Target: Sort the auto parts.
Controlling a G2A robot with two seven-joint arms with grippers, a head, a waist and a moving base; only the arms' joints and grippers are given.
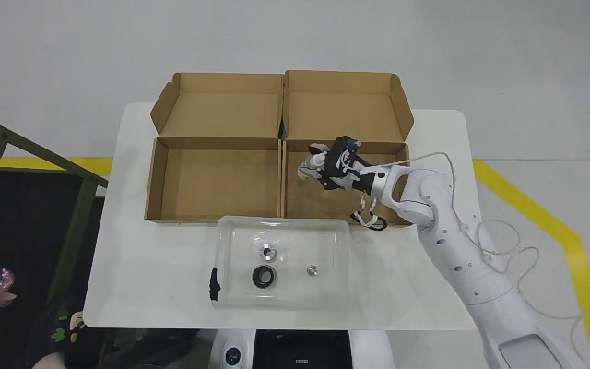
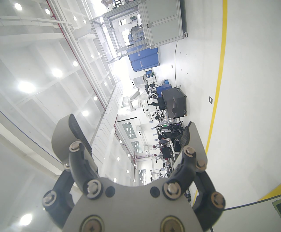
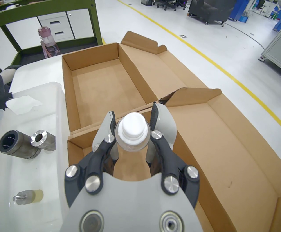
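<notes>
My right gripper [image 3: 132,114] is shut on a small white-capped clear part [image 3: 132,127]. It holds the part above the far left part of the right cardboard box [image 3: 219,142], close to the wall shared with the left cardboard box [image 3: 105,87]. From above, the right gripper [image 1: 315,167] hangs over the right box [image 1: 369,198]. A clear plastic bin [image 1: 224,242] in front of the boxes holds a dark ring-shaped bushing [image 1: 264,276], a silver cylinder [image 1: 267,251] and a small metal piece [image 1: 312,270]. My left gripper [image 2: 131,123] is open, holds nothing and points up into the room.
Both boxes have their lids folded back [image 1: 230,103] away from me. A black object [image 1: 214,284] clings to the bin's left rim. A green shelf [image 3: 54,13] with a pink bottle stands beyond the table's left side. Bare white table [image 1: 157,277] lies left of the bin.
</notes>
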